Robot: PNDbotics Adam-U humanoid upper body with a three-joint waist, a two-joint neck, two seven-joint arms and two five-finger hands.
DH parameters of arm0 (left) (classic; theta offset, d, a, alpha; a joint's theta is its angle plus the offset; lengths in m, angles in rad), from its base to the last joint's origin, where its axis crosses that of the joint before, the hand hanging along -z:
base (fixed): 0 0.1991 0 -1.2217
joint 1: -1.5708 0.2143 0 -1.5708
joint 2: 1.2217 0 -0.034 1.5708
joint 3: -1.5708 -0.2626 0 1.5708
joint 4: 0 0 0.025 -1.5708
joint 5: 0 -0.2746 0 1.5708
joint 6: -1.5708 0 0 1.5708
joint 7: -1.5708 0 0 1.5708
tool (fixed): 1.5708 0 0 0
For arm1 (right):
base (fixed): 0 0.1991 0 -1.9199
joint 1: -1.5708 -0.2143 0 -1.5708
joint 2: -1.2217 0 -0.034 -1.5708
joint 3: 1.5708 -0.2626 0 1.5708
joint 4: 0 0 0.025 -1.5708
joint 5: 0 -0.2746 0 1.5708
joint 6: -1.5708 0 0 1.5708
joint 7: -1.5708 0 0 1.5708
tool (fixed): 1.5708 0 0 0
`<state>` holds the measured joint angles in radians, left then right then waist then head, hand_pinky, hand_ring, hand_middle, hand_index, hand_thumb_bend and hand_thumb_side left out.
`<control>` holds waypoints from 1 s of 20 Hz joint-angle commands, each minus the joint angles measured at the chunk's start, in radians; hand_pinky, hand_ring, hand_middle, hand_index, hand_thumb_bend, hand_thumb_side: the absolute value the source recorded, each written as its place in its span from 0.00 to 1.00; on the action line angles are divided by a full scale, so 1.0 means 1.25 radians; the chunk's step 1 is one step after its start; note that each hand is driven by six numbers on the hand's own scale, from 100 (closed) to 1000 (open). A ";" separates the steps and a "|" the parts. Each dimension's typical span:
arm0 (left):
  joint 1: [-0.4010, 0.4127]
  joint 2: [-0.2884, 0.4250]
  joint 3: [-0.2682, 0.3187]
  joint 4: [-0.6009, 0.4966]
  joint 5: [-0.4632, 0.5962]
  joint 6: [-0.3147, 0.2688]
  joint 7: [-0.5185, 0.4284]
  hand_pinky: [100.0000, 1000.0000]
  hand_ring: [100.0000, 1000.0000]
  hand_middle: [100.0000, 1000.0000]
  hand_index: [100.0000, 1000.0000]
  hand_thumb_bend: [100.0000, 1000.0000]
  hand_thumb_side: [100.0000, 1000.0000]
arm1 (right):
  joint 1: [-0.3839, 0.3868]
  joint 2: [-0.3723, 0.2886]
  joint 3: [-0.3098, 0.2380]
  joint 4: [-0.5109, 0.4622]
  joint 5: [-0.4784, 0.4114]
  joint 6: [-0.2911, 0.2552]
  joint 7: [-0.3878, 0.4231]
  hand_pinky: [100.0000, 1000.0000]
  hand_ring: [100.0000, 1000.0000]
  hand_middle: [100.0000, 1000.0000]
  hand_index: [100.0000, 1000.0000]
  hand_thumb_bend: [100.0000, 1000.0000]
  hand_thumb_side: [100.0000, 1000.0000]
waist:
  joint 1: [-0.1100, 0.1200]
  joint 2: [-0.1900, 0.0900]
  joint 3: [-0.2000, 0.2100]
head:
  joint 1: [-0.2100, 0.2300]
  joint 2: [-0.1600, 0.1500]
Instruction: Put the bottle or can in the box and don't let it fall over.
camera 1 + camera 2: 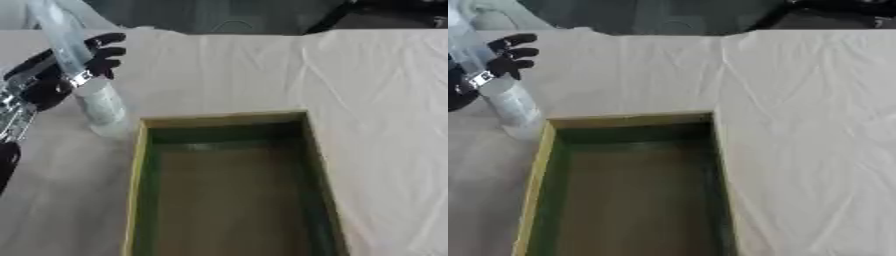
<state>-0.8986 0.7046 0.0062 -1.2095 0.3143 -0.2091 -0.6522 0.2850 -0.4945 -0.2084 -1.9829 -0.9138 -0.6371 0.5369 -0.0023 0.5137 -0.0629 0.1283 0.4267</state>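
Observation:
A clear plastic bottle (pixel 99 102) leans over the white cloth at the upper left, its top tilted toward the far left and its lower end just outside the box's far left corner. My left hand (pixel 54 82) is open at its middle, black fingers (pixel 107 50) showing behind it and the arm coming in from the left edge. The box (pixel 223 119) is an open rectangular one with a yellow rim, green inner walls and a brown floor. It fills the lower middle of the view and holds nothing. My right hand shows in neither view.
A creased white cloth (pixel 376 100) covers the table, with wide room to the right of the box and behind it. Dark objects (pixel 385 15) stand beyond the far edge at the upper right.

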 commanded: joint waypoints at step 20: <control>-0.011 0.006 -0.004 -0.004 0.035 0.019 -0.051 0.88 0.65 1.00 0.07 0.00 0.62 | -0.003 -0.006 -0.017 -0.014 -0.031 -0.062 0.088 0.98 0.75 0.82 0.94 0.00 0.54 | -0.001 -0.011 -0.001 | -0.003 -0.009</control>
<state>-0.9019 0.7037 0.0038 -1.2087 0.3516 -0.1879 -0.7048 0.2752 -0.4886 -0.2153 -1.9829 -0.9423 -0.6225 0.5516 -0.0025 0.5174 -0.0627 0.1257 0.4264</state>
